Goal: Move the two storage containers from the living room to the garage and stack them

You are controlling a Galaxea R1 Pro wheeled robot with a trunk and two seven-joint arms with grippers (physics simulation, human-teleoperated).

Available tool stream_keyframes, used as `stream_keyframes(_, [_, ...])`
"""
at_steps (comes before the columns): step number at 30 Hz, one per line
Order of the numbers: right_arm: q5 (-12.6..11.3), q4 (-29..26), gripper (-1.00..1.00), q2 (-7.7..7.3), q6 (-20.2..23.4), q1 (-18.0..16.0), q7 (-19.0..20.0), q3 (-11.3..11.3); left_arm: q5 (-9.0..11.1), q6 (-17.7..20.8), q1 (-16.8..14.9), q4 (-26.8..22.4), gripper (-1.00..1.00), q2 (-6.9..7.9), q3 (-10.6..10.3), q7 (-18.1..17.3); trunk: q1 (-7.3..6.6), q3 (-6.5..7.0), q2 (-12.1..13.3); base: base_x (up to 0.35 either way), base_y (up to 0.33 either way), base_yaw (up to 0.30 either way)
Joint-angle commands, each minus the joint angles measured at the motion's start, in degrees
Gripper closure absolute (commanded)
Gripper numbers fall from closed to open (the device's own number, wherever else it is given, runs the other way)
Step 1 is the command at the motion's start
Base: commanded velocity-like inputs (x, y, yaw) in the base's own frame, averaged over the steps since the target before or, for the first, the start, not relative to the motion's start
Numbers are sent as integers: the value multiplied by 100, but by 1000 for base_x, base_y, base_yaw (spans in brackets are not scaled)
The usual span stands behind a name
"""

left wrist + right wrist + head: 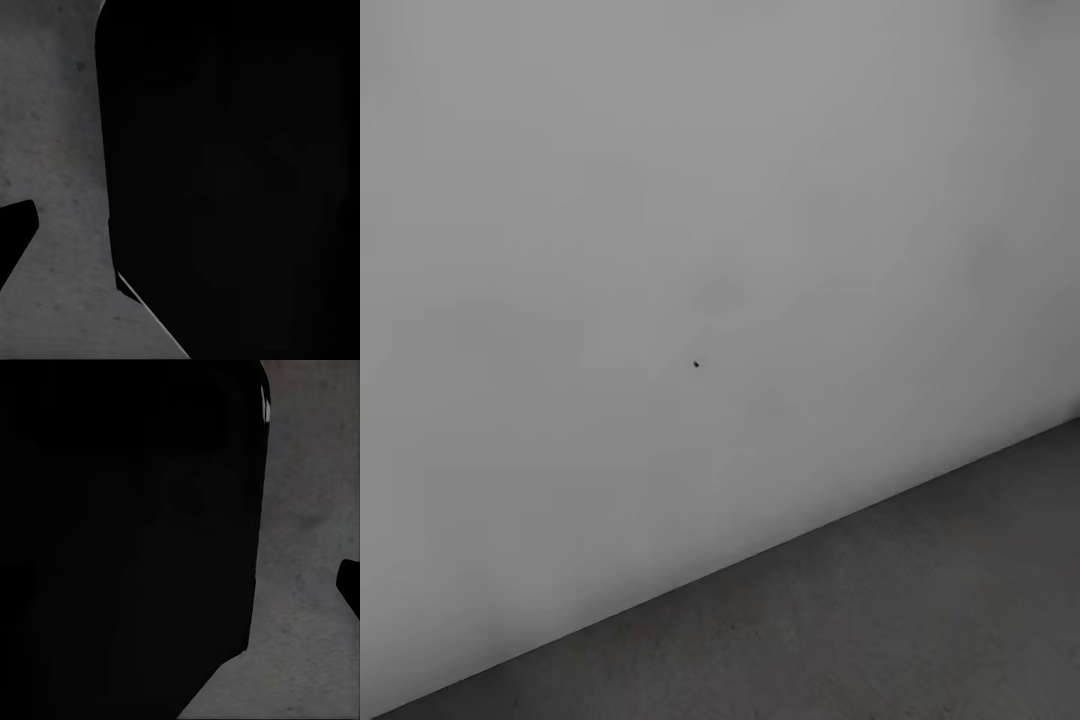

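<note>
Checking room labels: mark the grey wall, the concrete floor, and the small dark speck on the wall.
grey wall (610, 200), head view, bare upper area.
concrete floor (920, 620), head view, mottled dark patch near the wall's base.
dark speck (696, 364), head view, its centre.

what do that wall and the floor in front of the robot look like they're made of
The wall looks like painted plaster or drywall: pale grey, smooth, matte and seamless, with one tiny dark speck. The floor looks like bare concrete: dark grey, mottled, matte, no planks or joints. It is a render, so both are guesses.
</note>
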Motion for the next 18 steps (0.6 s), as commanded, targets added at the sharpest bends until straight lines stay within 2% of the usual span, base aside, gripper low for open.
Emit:
stream_keyframes(1, [33, 0, -100, 7, -26, -9, 11, 33, 18, -33, 3, -33, -100, -26, 26, -9, 0, -3, -2, 0, 0, 0])
stream_keyframes(5, [41, 0, -100, 2, -25, -9, 11, 37, 19, -49, 4, -50, -100, -30, 26, -9, 0, -3, -2, 0, 0, 0])
stream_keyframes(11, [144, 0, -100, 8, -51, -9, 9, 44, 26, -240, 8, -142, -100, -112, 33, 7, 0, -3, -2, 0, 0, 0])
stream_keyframes(18, [163, 0, -100, 37, -61, -9, 9, 44, 26, -305, 8, -149, -100, -118, 35, 9, 0, -3, -2, 0, 0, 0])
